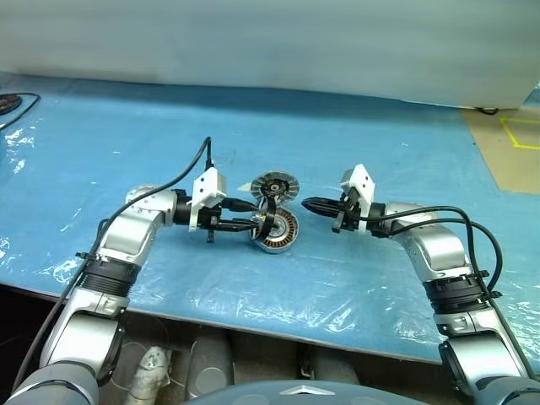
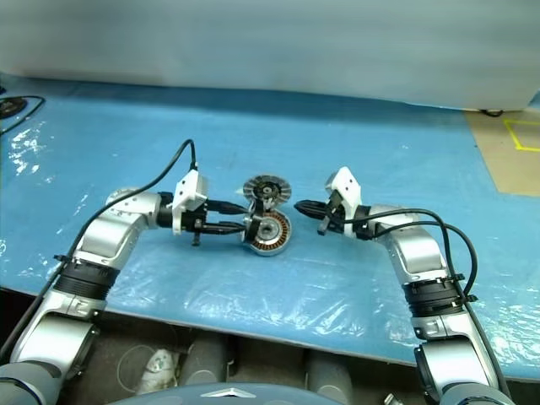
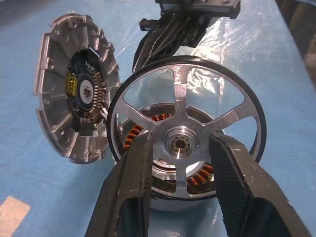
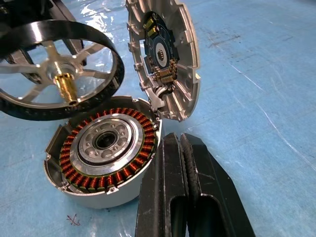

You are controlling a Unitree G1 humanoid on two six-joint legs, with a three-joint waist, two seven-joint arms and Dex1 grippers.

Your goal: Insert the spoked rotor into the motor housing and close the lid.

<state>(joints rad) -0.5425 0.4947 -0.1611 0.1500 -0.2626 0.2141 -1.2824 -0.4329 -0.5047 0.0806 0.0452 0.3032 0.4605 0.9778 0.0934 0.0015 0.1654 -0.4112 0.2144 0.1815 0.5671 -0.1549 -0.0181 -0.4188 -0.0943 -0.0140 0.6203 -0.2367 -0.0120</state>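
left wrist view shows the left gripper (image 3: pixel 180 163) with its two black fingers (image 3: pixel 133 182) clasped on the spoked rotor (image 3: pixel 186 118), one finger on either side of the centre hub against the silver spoked face. the rotor has a dark rim and is held on edge, tilted, just above the motor housing (image 4: pixel 101 158), not yet seated in it. the housing lies flat on the blue plastic-covered counter (image 1: pixel 126 126), its ring of copper-brown windings around a hollow centre open to view (a brass-coloured shaft sticks out from the rotor's underside toward it). the lid (image 4: pixel 165 59) stands up on edge at the housing's far rim, touching it, with its inner face and small circuit parts turned toward the rotor. in the left eye view the right gripper (image 1: pixel 314 205) hangs just beside the housing on the robot's right, apart from it, its fingers (image 4: pixel 197 187) pressed together with nothing between them.
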